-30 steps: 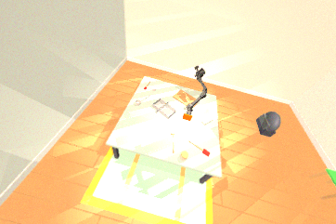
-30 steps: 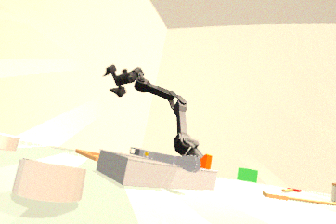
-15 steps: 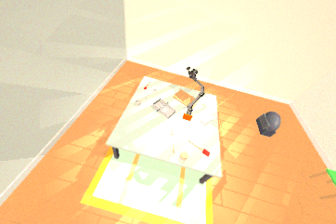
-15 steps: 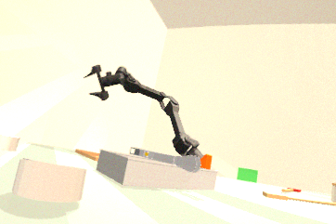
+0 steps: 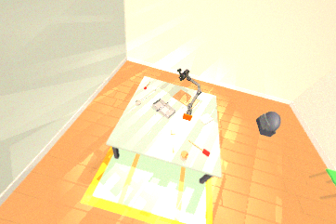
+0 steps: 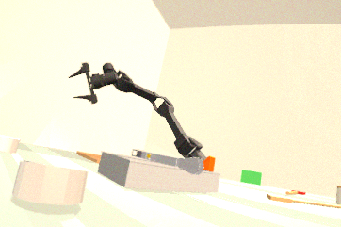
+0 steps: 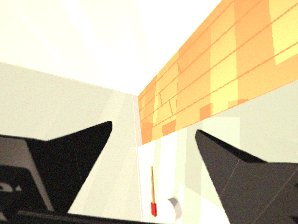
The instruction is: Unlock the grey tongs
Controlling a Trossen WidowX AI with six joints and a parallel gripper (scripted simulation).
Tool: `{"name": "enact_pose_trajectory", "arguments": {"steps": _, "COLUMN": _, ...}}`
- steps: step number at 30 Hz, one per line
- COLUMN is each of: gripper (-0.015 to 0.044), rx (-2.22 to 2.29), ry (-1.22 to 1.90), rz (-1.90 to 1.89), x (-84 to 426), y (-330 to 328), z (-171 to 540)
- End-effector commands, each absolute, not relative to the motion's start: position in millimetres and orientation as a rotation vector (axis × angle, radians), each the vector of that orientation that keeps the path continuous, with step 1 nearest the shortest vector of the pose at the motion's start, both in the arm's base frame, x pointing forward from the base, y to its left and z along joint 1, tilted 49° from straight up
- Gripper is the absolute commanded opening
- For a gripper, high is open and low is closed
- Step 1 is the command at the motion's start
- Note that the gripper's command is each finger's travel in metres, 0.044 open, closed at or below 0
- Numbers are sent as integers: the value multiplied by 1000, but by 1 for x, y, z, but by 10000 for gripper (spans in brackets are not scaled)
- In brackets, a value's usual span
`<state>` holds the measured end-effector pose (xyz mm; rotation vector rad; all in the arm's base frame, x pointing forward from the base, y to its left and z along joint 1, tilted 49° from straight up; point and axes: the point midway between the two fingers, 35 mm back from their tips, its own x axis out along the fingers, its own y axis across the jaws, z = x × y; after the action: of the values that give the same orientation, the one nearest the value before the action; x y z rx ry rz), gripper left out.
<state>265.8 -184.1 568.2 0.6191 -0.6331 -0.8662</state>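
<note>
The arm (image 6: 165, 117) reaches up and out from its base, high above the table (image 5: 153, 134), with open air all around. The gripper (image 6: 85, 84) has its jaws spread wide, holding nothing. The tongs (image 6: 153, 157) lie across the roasting tin (image 6: 141, 173), well below it.

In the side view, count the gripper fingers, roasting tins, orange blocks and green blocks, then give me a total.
Gripper fingers: 2, wide apart, nothing between them
Roasting tin: 1
Orange block: 1
Green block: 1
Total: 5
</note>
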Motion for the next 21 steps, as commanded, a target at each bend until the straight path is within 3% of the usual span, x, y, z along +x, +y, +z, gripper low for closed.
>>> {"name": "enact_pose_trajectory", "arguments": {"steps": 1, "gripper": 440, "rx": 735, "ry": -498, "rz": -839, "x": 319, "y": -177, "z": 523}}
{"name": "enact_pose_trajectory", "arguments": {"steps": 7, "gripper": 440, "rx": 884, "ry": -272, "rz": -842, "x": 388, "y": -150, "z": 441}}
{"name": "enact_pose_trajectory", "arguments": {"steps": 13, "gripper": 440, "rx": 946, "ry": -139, "rz": -865, "x": 417, "y": -128, "z": 390}}
{"name": "enact_pose_trajectory", "arguments": {"steps": 21, "gripper": 440, "rx": 1106, "ry": 100, "rz": -1029, "x": 454, "y": -74, "z": 271}}
